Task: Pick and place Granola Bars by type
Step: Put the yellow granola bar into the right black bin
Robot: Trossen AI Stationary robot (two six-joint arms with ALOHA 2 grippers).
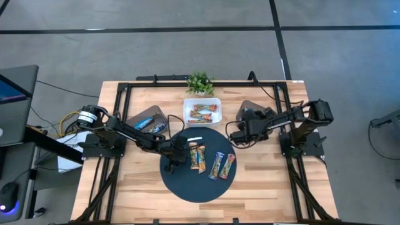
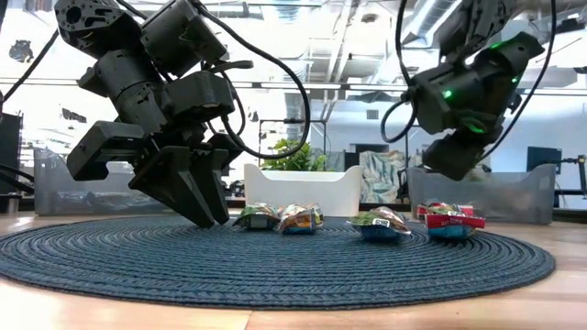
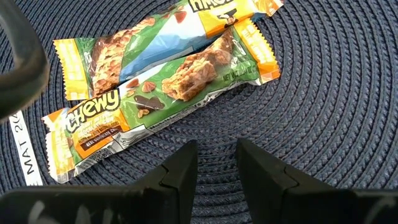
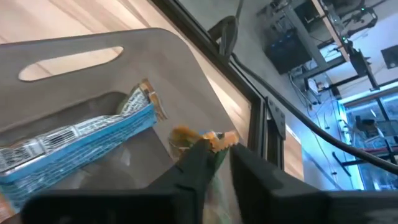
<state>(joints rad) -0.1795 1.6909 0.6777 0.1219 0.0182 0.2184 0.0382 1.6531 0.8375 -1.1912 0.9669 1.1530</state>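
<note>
Hovering left gripper (image 3: 216,155): low over the mat (image 1: 187,184), just beside the two nearest bars, fingertips (image 2: 209,206) at the weave in the low view.
Left grip: fingers a narrow gap apart, nothing between them.
Nearest bars: a green bar (image 3: 155,99) and a blue bar (image 3: 143,50) lie flat, side by side and touching, both with orange ends, just ahead of the left gripper.
Other bars on mat: two more (image 1: 222,165) lie side by side nearer the right arm, apart from the first pair.
Right gripper (image 4: 217,149): raised over the right tray (image 4: 93,43), off the mat.
Right grip: an orange-ended bar (image 4: 205,137) shows right at the gripper; cannot tell whether it is held or loose.
Right tray contents: a light blue bar (image 4: 74,143) lies flat inside, near the orange-ended bar.
Left tray (image 1: 140,115): grey, beside the left arm, with blue bars in it.
White bin (image 1: 202,101): behind the mat, between the trays, with several bars in it.
White strip (image 1: 194,138): on the mat's far edge, near the bin.
Plant (image 1: 200,82): at the table's far edge, behind the bin.
</note>
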